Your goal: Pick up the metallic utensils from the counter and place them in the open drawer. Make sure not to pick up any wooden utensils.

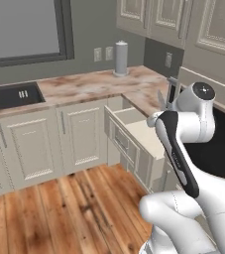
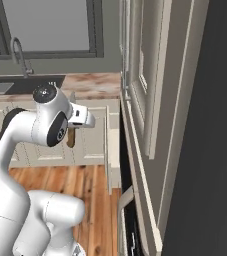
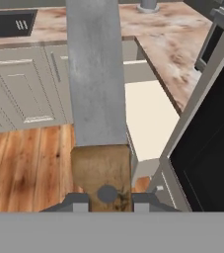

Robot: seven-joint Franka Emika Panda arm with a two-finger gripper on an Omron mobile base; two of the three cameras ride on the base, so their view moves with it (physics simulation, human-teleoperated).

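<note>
Hand [image 3: 103,197] clamped on brown handle of grey-bladed knife [image 3: 96,74], blade pointing away from the hand. Knife held in air beside open cream drawer [image 3: 150,116] with pale interior, beside rust-marbled beige stone bench [image 3: 175,44].

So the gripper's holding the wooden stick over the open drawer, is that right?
Not the wooden stick: the hand view shows the gripper shut on the knife, brown handle and grey blade. The rest is wrong too: it is beside the open drawer.
</note>
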